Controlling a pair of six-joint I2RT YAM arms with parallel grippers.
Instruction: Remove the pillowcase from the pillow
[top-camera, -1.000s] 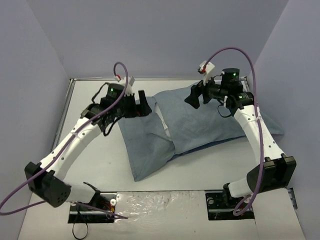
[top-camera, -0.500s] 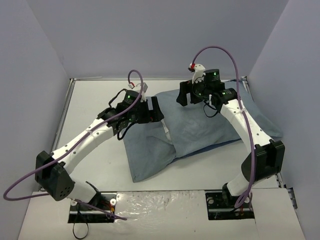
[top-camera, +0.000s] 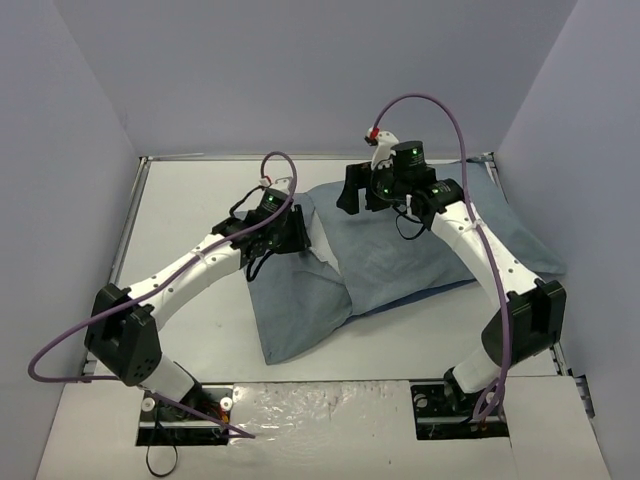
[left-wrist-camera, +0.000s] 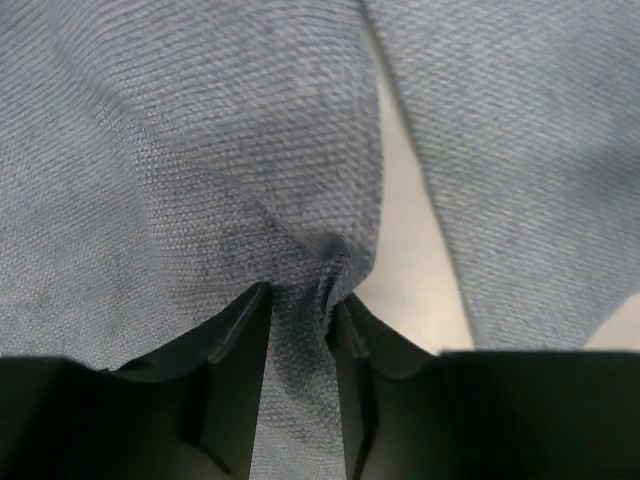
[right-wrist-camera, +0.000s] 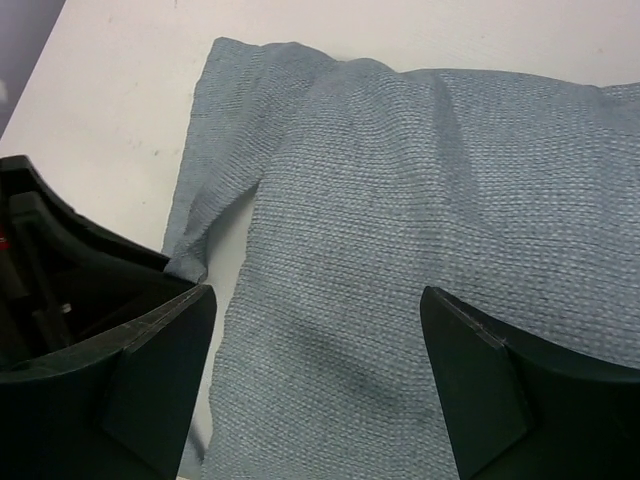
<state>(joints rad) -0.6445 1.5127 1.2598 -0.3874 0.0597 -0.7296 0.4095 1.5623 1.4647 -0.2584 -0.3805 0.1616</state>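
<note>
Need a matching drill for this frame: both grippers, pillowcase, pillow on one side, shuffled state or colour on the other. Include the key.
Column one
1. left gripper
2. right gripper
3. pillowcase
4. pillow

Column two
A. open, fingers spread wide above the fabric
B. white, showing only through a gap in the cover
C. shut, pinching a fold of fabric
D. grey-blue, plain face up

Pairs: 1-C, 2-A, 3-D, 4-B
</note>
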